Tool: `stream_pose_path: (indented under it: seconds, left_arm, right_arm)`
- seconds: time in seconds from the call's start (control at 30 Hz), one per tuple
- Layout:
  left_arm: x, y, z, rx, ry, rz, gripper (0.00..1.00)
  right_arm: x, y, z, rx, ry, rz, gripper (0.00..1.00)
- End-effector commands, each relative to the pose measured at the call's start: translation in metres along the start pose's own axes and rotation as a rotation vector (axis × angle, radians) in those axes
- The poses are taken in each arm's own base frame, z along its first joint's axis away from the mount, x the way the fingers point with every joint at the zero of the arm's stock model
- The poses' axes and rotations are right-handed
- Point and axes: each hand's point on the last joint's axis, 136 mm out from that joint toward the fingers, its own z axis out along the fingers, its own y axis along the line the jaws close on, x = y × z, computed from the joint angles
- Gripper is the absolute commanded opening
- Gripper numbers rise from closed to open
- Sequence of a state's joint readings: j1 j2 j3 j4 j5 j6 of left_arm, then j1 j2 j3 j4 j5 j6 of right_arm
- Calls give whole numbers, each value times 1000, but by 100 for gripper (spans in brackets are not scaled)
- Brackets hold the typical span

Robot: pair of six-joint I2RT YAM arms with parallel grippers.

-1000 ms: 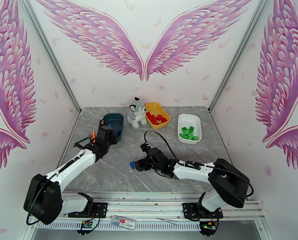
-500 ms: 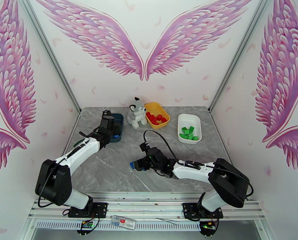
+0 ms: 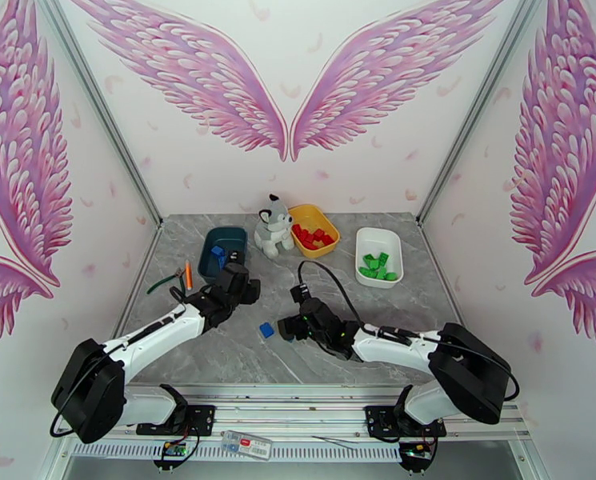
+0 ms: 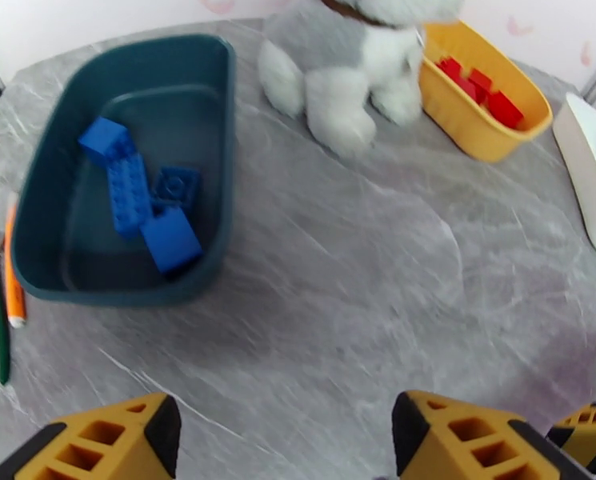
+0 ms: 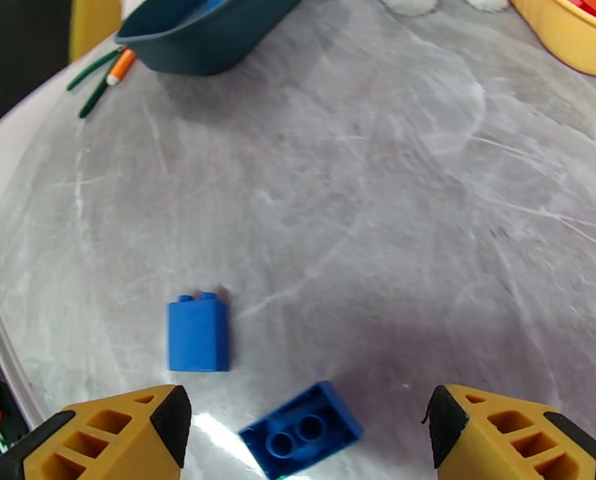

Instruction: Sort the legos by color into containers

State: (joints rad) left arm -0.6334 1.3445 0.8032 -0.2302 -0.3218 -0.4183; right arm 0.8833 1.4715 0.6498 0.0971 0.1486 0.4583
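Progress: mostly sorted. The red bricks (image 4: pixel 482 86) lie in the yellow tray (image 4: pixel 478 134) at the far edge of the worktop (image 5: pixel 378 194). The green bricks (image 3: pixel 378 266) lie in the white tray (image 3: pixel 378 232) toward the far right corner. Four blue bricks (image 4: pixel 138 198) lie in the teal tray (image 4: pixel 222 154) toward the far left corner.

Left to do, as far as I can see: two loose blue bricks on bare worktop near the middle of the near edge. One is a flat-lying brick (image 5: pixel 198 338). The other is an overturned brick (image 5: pixel 301 430) with its hollow underside and two round sockets facing up. I judge both belong in the teal tray.

My right end effector (image 5: pixel 307 414) hangs over the overturned brick with fingers spread wide on either side, not touching it and gripping nothing. My left end effector (image 4: pixel 286 422) is also spread and empty, just on the near side of the teal tray.

Materials: the bricks are hard glossy plastic, boxy and studded. The trays are smooth and shallow with rounded corners. The worktop is grey marble-patterned and slightly reflective. A soft plush dog (image 4: pixel 346 82) stands between the teal and yellow trays. Hand tools (image 4: pixel 14 282) lie by the left edge.
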Motion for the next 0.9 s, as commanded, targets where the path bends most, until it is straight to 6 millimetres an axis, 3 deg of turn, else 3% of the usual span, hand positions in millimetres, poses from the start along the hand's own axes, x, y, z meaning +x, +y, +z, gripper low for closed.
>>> stream_pose_path:
  seconds: [0.0,0.27,0.53,0.7,0.87]
  left_arm:
    - [12,-20,-11,66,8,5,71]
    - [51,-84,-20,215,81,64,68]
    - [98,-127,-3,245,189,146,67]
    - [116,-144,8,230,228,191,67]
    - [125,-147,14,214,244,204,65]
  right_arm:
    - [3,-29,-5,106,-12,54,81]
    - [3,-60,-26,107,-77,187,78]
    - [3,-93,-71,134,-186,288,82]
    - [0,-98,-92,131,-243,300,86]
    - [0,-98,-95,126,-252,297,87]
